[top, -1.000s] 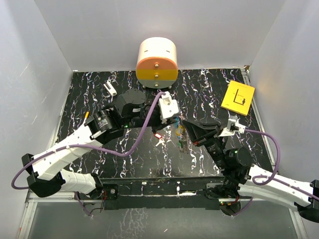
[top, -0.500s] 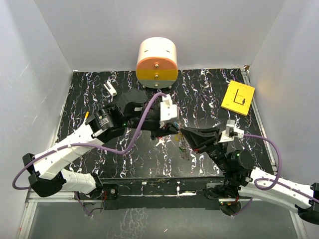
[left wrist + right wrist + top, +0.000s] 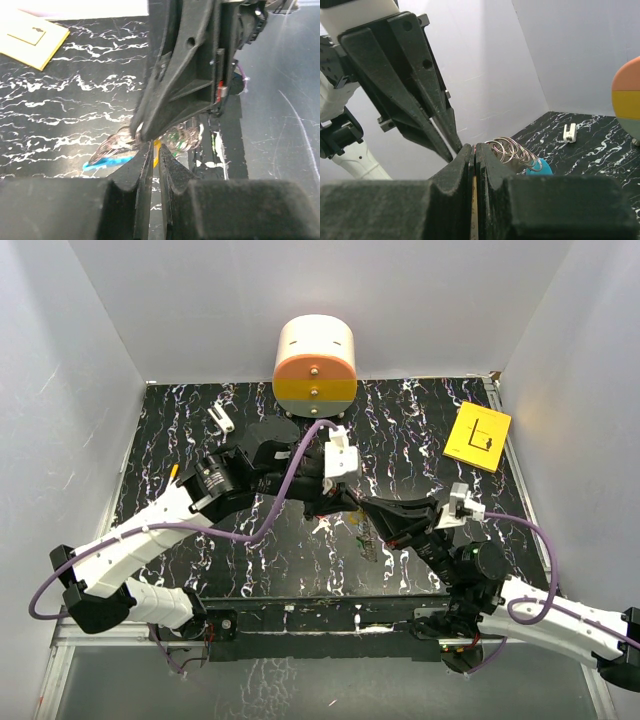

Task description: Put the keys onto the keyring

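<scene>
Right tool (image 3: 474, 148) clamped on wire keyring (image 3: 512, 151); left tool (image 3: 155, 150) pinched together at ring's end, grip too small to tell. Blue key (image 3: 540, 167) just behind ring, above desk (image 3: 400, 430). Grip ring tight, line tips up, push slow, no tugging

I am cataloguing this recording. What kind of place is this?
Probably a robot test booth, not a home: plain white walls enclose a black marbled table, with the left arm and right arm bolted at its near edge.

Left claw (image 3: 353, 503) meets right claw (image 3: 367, 503) (keyring (image 3: 512, 150) at tips).
</scene>
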`<action>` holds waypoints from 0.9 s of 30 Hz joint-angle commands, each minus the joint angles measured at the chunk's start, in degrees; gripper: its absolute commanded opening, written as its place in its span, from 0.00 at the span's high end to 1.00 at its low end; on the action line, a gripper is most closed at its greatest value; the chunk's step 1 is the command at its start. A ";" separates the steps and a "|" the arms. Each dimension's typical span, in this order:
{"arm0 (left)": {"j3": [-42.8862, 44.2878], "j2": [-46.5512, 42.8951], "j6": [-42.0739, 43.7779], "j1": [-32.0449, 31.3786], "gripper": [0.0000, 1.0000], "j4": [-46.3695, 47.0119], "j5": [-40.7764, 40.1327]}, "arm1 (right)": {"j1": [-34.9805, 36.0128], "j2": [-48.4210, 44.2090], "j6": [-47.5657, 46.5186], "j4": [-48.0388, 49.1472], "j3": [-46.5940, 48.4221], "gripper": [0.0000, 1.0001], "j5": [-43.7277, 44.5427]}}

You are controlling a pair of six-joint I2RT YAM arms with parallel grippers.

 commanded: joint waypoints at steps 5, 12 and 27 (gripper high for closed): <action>-0.26 -1.96 -1.05 2.13 0.92 0.50 -1.48 | 0.32 -5.09 0.28 8.52 -2.14 0.92 -2.25; -0.18 -0.31 -3.15 2.23 0.92 0.93 5.64 | 0.29 -3.56 0.99 10.57 -2.10 0.92 -3.95; -0.24 1.70 -4.11 2.30 0.86 -1.10 11.01 | 0.31 -0.43 -0.48 10.37 0.21 0.92 -5.86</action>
